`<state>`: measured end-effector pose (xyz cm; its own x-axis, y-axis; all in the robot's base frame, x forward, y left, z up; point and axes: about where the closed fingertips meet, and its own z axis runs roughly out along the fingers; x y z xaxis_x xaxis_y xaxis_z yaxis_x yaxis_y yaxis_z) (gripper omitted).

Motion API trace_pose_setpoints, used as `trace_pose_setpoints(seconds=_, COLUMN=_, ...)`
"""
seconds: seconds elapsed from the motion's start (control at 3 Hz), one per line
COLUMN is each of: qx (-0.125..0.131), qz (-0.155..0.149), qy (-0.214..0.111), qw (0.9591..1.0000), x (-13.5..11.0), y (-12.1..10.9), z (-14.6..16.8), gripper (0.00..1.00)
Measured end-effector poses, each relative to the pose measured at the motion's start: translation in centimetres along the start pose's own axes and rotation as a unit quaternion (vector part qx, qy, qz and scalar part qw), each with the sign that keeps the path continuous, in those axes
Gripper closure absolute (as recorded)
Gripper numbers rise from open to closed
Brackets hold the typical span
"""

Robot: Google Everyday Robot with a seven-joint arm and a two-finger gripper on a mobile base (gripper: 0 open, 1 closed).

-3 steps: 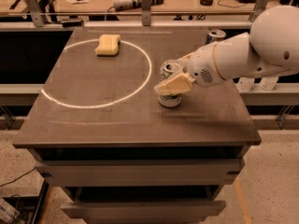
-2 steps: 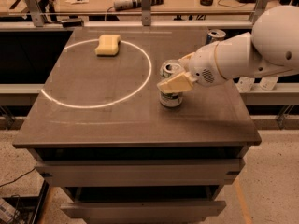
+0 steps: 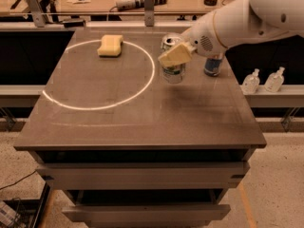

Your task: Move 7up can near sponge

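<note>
The 7up can (image 3: 173, 69), white and green with a silver top, is in my gripper (image 3: 173, 56), which is shut on its upper part. One tan finger (image 3: 176, 54) lies across the front of the can. The can hangs a little above the dark table (image 3: 142, 122), right of the white circle's right edge, with its shadow on the tabletop below it. The pale-yellow sponge (image 3: 110, 45) lies on the circle's back edge, well to the left of the can. My white arm reaches in from the upper right.
A white circle line (image 3: 95, 106) is marked on the tabletop. A slimmer blue-and-silver can (image 3: 212, 65) stands at the table's far right, partly behind my arm. Two small clear bottles (image 3: 262, 81) sit on a ledge to the right. A cluttered bench runs behind.
The gripper has lifted the 7up can off the tabletop and carried it up and a little farther back. The sponge has not moved.
</note>
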<state>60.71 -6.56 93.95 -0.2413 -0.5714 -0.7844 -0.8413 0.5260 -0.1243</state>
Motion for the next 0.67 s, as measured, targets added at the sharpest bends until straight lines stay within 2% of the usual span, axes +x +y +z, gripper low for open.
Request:
trace_pose_setpoints(seconds=0.33, qx=0.015, qz=0.012, qy=0.003, qw=0.9998, x=-4.2, y=-2.7, z=2.0, gripper=1.0)
trace_pose_setpoints(seconds=0.67, qx=0.006, qz=0.023, qy=-0.006, qw=0.9997, x=-8.7, y=-4.1, z=5.6, gripper=1.0)
